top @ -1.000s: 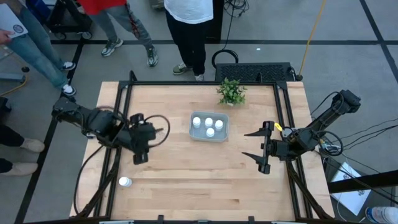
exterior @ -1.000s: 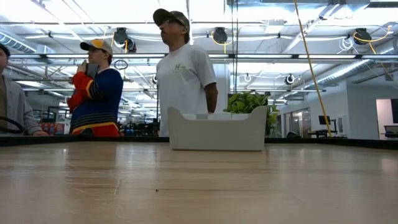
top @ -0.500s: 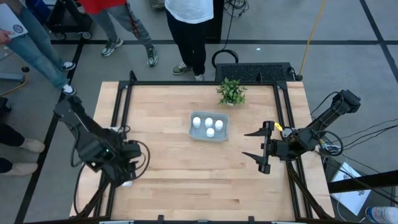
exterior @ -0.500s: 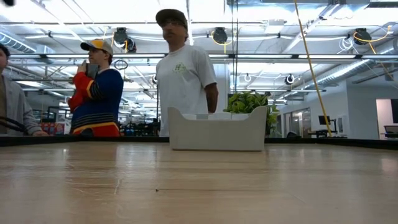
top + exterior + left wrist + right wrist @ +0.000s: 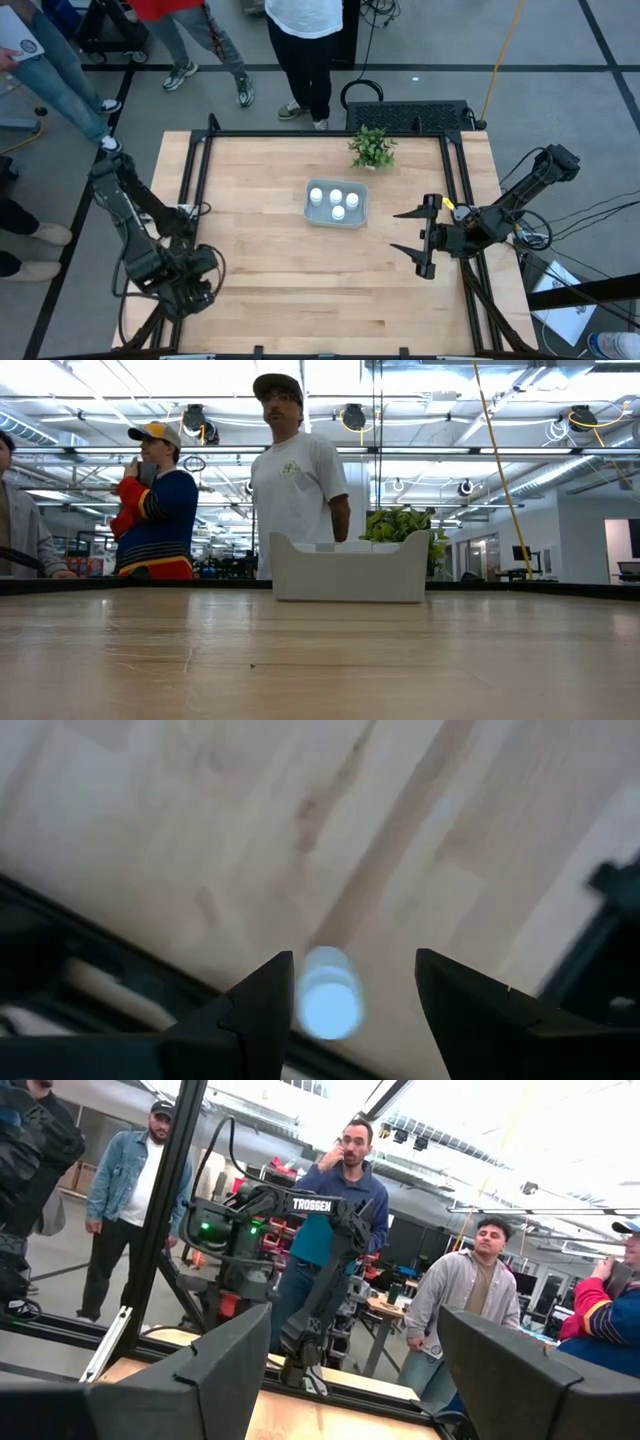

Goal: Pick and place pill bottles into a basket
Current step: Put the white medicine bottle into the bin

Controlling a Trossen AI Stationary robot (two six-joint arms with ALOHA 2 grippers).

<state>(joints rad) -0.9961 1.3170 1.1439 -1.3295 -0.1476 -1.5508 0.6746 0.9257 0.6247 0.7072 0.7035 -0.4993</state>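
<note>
- Left gripper (image 5: 347, 990) came down toward the near-left corner, still moving above the last pill bottle (image 5: 328, 994), fingers spread around it, probably not pinching yet.
- Basket (image 5: 312, 214) mid-table, already holding four bottles.
- Right gripper (image 5: 409, 233) idling at right, wide open.

You've got a pale wood tabletop (image 5: 280, 260), smooth w/ visible grain, matt. Basket (image 5: 335, 216): opaque grey plastic, slight sheen. Pill bottles (image 5: 336, 197): smooth white plastic; one more under the left gripper (image 5: 345, 995). Arms & frame: dark matt metal/plastic. Potted plant (image 5: 372, 147): green, leafy, matt.
</note>
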